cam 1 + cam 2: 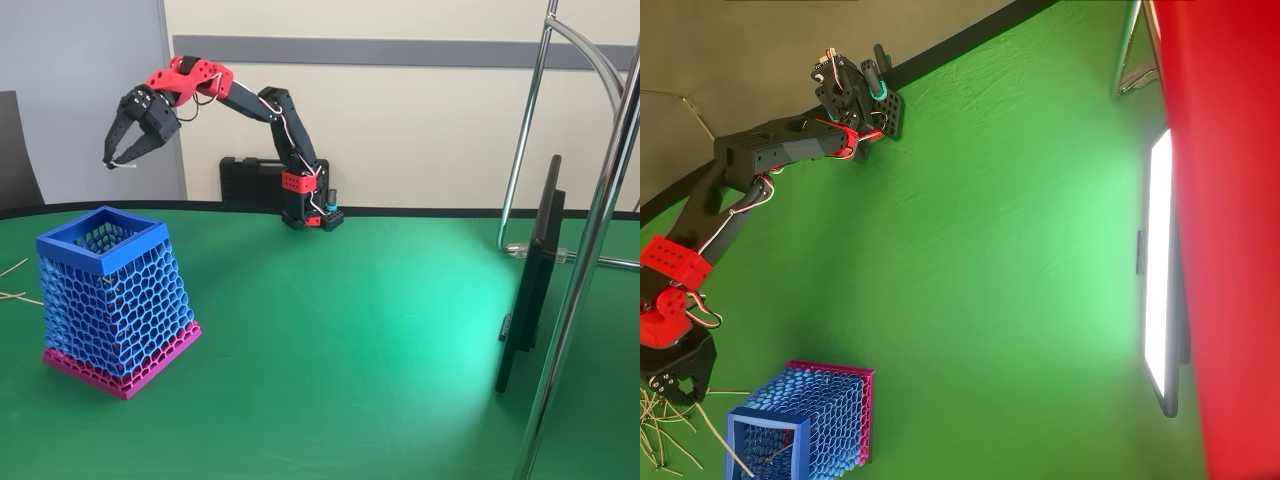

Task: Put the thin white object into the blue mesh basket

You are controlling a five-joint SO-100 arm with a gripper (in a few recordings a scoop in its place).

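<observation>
The blue mesh basket stands upright on the green table at the left, pink band at its base; from above, the blue mesh basket is at the bottom left. My red and black arm reaches out left, and the gripper hangs high above the table, behind and slightly left of the basket's rim. Its fingertips meet on the thin white object, a short bit of which sticks out rightwards. In the overhead view the gripper is behind the basket's rim, pointing down.
Several loose pale strands lie on the table left of the basket, two of them at the frame edge. A black case sits behind the arm's base. A monitor and chrome stand tubes are at the right.
</observation>
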